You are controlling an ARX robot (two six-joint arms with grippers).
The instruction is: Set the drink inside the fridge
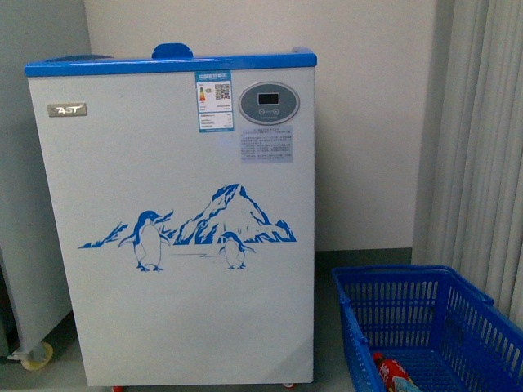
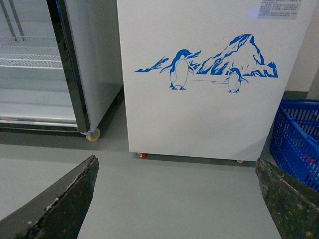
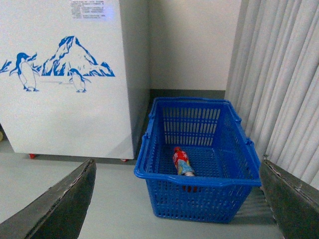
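Here, the small plastic bottle with a red cap and red label (image 1: 394, 374) lies on its side inside the blue plastic shopping basket (image 1: 409, 273), at the bottom right of the front view. The white chest freezer with a blue rim and penguin decal (image 1: 188, 310) fills the left and middle of that view. The left gripper (image 2: 175, 162) and right gripper (image 3: 177, 162) both have their jaws spread wide, holding nothing.
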